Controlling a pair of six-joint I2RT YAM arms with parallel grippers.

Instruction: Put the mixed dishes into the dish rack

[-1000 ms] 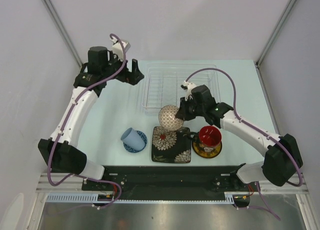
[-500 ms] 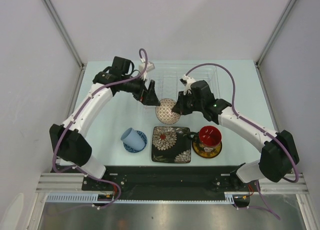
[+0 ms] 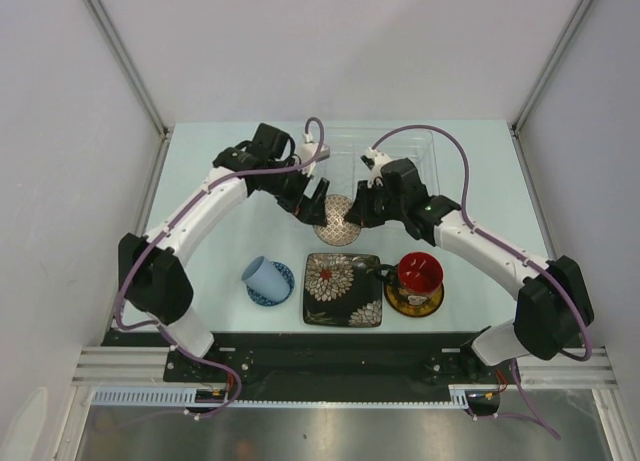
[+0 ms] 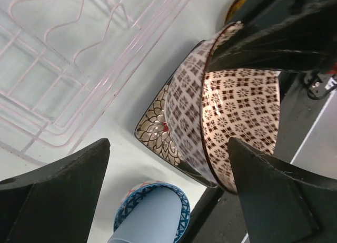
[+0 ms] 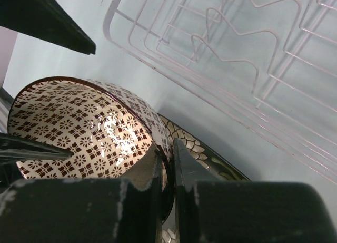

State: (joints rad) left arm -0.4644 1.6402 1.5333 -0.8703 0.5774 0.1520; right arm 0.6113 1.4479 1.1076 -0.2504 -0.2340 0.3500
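Note:
My right gripper [image 3: 360,213] is shut on the rim of the beige lattice-patterned bowl [image 3: 336,221] and holds it tilted above the table, just in front of the clear dish rack [image 3: 400,146]. The right wrist view shows the jaws [image 5: 168,148] pinching the bowl's rim [image 5: 79,124]. My left gripper [image 3: 313,206] is open at the bowl's left side; in its wrist view [image 4: 168,143] the bowl [image 4: 231,111] lies between the wide fingers. The black square floral plate [image 3: 344,291], the pale blue cup [image 3: 260,274] on the blue saucer [image 3: 277,291], and the red-inside mug [image 3: 419,272] on the yellow saucer [image 3: 412,305] sit near the front.
The rack's ridged dividers show in both wrist views, left wrist [image 4: 52,69] and right wrist [image 5: 237,53]. White walls enclose the table at the left, right and back. The black front rail [image 3: 330,346] runs below the dishes.
My left arm has swung from the back left over to the bowl's left side. My right gripper has carried the bowl a little back, toward the rack's front edge.

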